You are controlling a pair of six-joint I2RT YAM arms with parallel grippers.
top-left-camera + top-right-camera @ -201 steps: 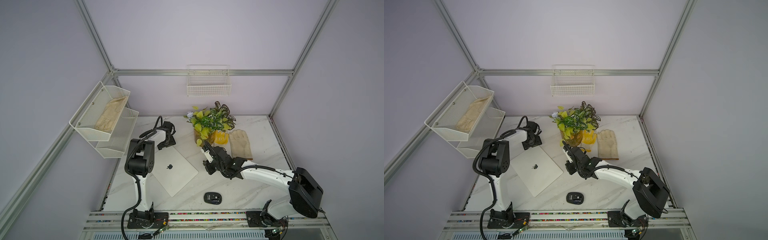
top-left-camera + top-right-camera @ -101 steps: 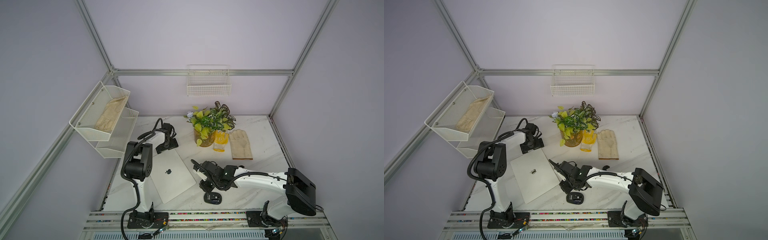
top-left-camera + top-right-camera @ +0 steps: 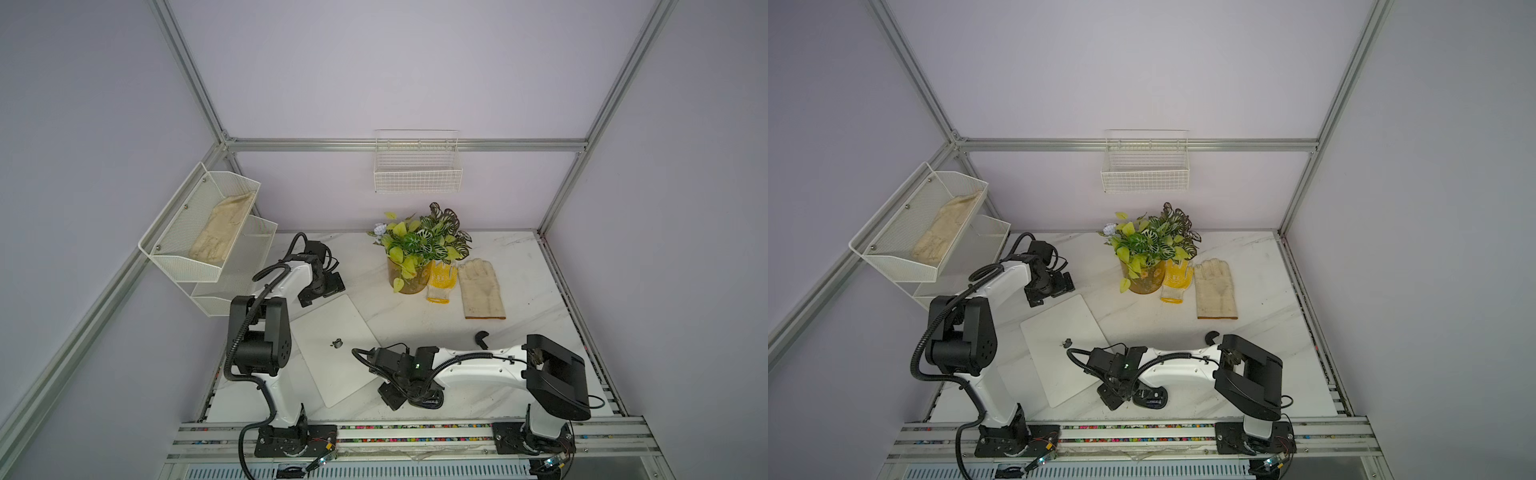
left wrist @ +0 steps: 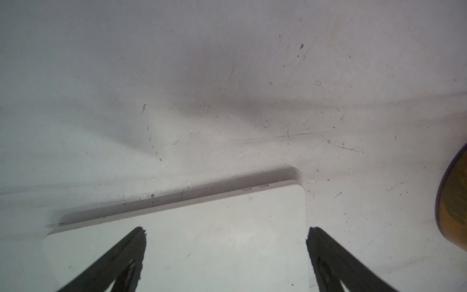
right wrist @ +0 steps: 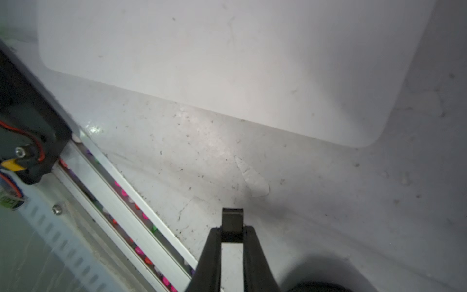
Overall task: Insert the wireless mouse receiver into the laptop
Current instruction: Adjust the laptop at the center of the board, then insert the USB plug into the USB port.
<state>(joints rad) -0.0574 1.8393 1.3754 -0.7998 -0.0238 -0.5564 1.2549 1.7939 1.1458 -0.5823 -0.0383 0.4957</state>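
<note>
Two changes come together in this last second. The left jaws were partly closed and now stand wide apart, with a corner of the laptop [image 4: 202, 240] between them; we cannot tell if a tip touches it. The laptop has also turned a little on the surface [image 3: 415, 332] since a second ago, so we judge that the left arm [image 3: 291, 274] has finished placing it and let it go.

The right arm [image 3: 478, 365] has swung from beside the plant [image 3: 419, 245] to low over the surface. Its jaws are nearly together, clamped on the receiver [image 5: 232, 218], a small dark block that sticks out past their tips. Ahead of these jaws is bare surface, then the laptop's edge and corner, apart from the receiver. The mouse [image 3: 1152, 399] lies just behind them.

Two small slots [image 4: 255, 187] show on the edge ahead of the left jaws. On the edge that the right jaws face we see no port. So the insertion is not yet begun, we think.
</note>
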